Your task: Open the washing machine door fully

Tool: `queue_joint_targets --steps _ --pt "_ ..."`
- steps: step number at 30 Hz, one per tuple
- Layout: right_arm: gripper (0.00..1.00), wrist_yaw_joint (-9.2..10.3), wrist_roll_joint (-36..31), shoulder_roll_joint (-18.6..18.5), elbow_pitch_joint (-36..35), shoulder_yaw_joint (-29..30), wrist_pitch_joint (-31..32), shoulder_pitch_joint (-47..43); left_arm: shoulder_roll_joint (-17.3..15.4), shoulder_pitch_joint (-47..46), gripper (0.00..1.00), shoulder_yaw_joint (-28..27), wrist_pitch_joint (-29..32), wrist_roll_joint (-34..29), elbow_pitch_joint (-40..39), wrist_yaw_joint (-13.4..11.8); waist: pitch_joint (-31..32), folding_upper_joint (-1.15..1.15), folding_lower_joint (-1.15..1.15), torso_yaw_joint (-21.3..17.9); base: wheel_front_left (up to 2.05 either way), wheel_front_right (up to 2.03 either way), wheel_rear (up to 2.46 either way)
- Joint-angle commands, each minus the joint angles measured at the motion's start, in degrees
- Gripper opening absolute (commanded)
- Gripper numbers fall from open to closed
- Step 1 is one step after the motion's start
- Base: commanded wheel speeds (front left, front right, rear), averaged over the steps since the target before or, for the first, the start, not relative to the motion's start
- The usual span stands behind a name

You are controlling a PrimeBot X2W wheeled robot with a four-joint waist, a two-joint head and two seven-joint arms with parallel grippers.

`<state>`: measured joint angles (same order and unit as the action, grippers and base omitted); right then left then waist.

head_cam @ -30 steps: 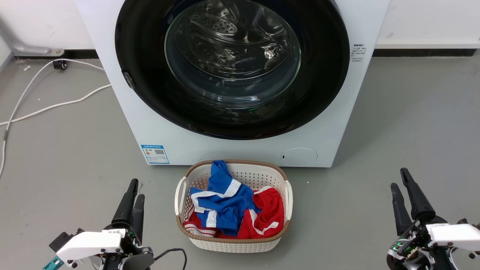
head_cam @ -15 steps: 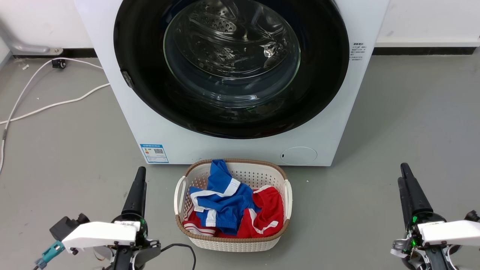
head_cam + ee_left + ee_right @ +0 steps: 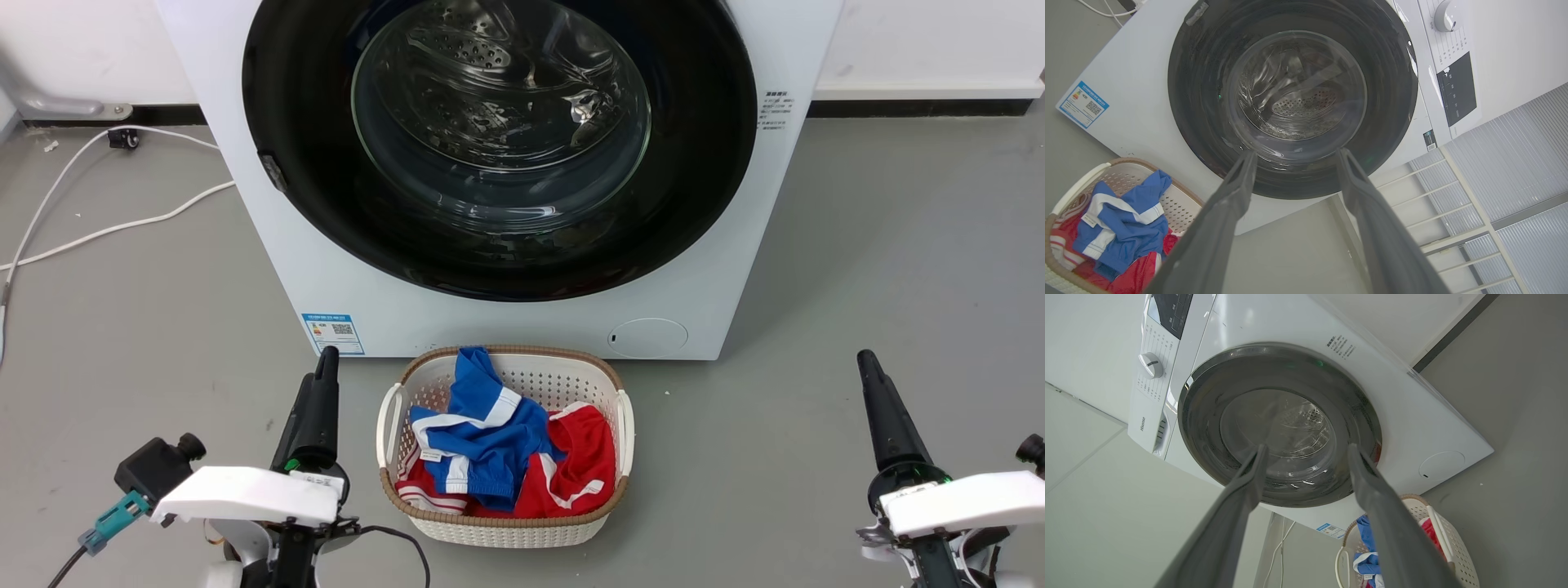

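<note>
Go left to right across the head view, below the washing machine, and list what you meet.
Left hand → laundry basket → right hand.

Cream basket w/ blue garment & red garment; white cable on floor.

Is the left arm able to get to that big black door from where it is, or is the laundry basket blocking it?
Probably yes. The left gripper sits left of the basket, jaws open and pointing at the door, with nothing between them. It isn't touching yet.
</note>
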<state>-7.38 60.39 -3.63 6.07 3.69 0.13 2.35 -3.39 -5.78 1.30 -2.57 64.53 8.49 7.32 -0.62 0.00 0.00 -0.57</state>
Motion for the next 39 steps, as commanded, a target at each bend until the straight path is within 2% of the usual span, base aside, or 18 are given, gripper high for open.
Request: queue_joint_targets --steps 1,12,25,39 --pt "1.00 -0.07 -2.99 -0.09 -1.65 -0.03 0.33 0.41 -0.44 -1.55 1.00 0.22 -0.63 -2.96 -1.03 0.12 -0.01 0.00 0.00 -0.03 0.00 0.00 0.00" --pt "1.00 -0.08 -14.53 0.13 -5.39 0.13 2.27 -0.44 -1.14 -1.95 1.00 1.14 -2.76 -17.77 -0.68 -0.03 -0.15 0.00 0.00 -0.18 0.00 0.00 0.00" --pt "1.00 -0.10 -25.93 0.00 -7.93 0.48 4.10 -1.69 -2.44 -2.30 1.00 3.07 -4.95 -30.20 0.85 -0.29 0.08 0.00 0.00 -0.42 0.00 0.00 0.00" --pt "1.00 -0.12 -37.14 0.14 -9.63 1.20 4.12 -2.91 -3.59 -2.75 1.00 4.60 -7.03 -39.95 2.51 -1.15 0.48 0.00 0.00 -0.77 0.00 0.00 0.00"
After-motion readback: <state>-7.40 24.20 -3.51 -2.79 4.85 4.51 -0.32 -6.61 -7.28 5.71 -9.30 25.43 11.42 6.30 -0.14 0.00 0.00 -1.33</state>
